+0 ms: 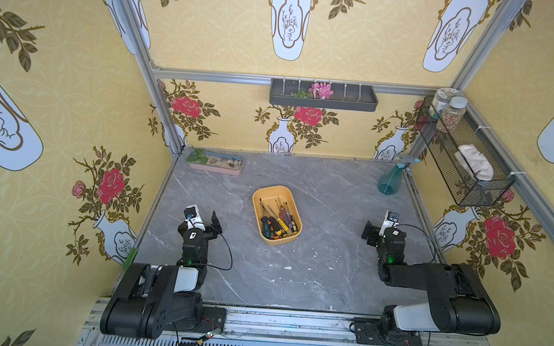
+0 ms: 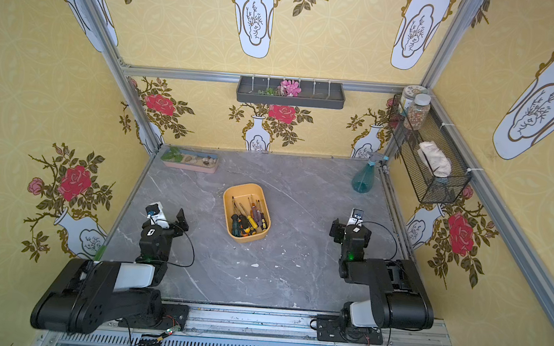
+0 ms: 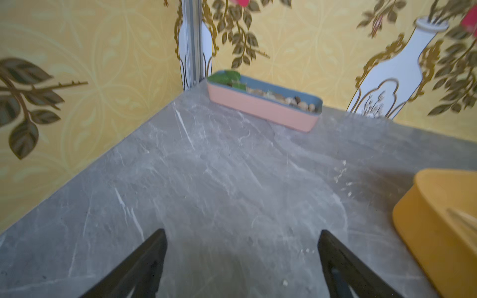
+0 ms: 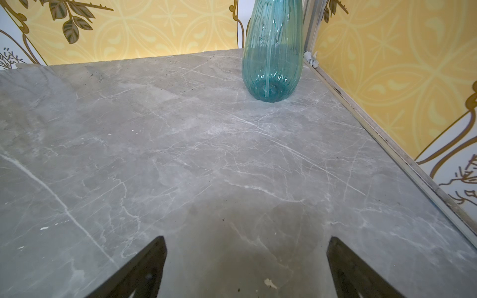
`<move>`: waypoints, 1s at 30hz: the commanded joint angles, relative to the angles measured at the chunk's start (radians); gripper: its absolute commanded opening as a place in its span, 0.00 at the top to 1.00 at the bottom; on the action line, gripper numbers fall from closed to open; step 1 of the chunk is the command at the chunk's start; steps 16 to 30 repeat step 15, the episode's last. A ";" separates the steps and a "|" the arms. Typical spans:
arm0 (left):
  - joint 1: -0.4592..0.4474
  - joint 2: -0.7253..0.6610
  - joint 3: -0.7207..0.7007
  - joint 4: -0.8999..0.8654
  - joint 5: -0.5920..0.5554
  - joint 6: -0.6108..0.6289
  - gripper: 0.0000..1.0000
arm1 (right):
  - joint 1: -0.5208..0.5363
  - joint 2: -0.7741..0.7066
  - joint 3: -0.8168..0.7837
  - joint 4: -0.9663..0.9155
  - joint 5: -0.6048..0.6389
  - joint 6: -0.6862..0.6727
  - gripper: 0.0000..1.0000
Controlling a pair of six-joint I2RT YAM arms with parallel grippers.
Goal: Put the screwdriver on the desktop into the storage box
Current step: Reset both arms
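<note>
The yellow-orange storage box (image 1: 280,241) (image 2: 248,238) stands mid-desktop, and its corner also shows in the left wrist view (image 3: 438,232). Several screwdrivers (image 1: 278,219) (image 2: 248,217) lie inside it, with black, orange and dark red handles. I see none on the bare grey desktop (image 1: 329,269) (image 2: 277,282). My left gripper (image 1: 204,222) (image 2: 169,219) (image 3: 242,232) hovers left of the box, open and empty. On the other side of the box, my right gripper (image 1: 378,231) (image 2: 345,228) (image 4: 247,239) is also open, with only desktop between its fingers.
A pink tray of pebbles (image 1: 215,169) (image 3: 263,111) sits at the back left corner. A teal spray bottle (image 1: 390,182) (image 4: 272,51) stands at the back right. A dark wall tray (image 1: 323,103) and a wire basket (image 1: 462,168) hang on the walls.
</note>
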 commanded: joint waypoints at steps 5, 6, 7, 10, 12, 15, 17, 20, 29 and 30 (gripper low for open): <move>0.017 0.000 0.013 0.155 -0.044 -0.038 0.00 | 0.000 0.001 0.004 0.044 0.000 0.007 0.03; 0.017 -0.003 0.013 0.147 -0.046 -0.039 0.00 | 0.000 0.000 0.005 0.044 -0.001 0.007 0.03; 0.016 -0.003 0.014 0.145 -0.044 -0.039 0.00 | -0.001 0.000 0.004 0.044 0.000 0.007 0.03; 0.015 -0.006 0.011 0.144 -0.040 -0.040 0.00 | 0.001 0.001 0.004 0.044 0.000 0.007 0.03; 0.021 0.010 0.034 0.113 -0.029 -0.041 0.00 | 0.001 0.000 0.004 0.044 0.000 0.007 0.03; 0.050 0.036 0.053 0.103 0.018 -0.055 0.00 | 0.000 0.000 0.004 0.044 0.000 0.006 0.03; 0.050 0.036 0.053 0.103 0.018 -0.055 0.00 | 0.000 0.000 0.004 0.044 0.000 0.006 0.03; 0.050 0.036 0.053 0.103 0.018 -0.055 0.00 | 0.000 0.000 0.004 0.044 0.000 0.006 0.03; 0.050 0.036 0.053 0.103 0.018 -0.055 0.00 | 0.000 0.000 0.004 0.044 0.000 0.006 0.03; 0.050 0.036 0.053 0.103 0.018 -0.055 0.00 | 0.000 0.000 0.004 0.044 0.000 0.006 0.03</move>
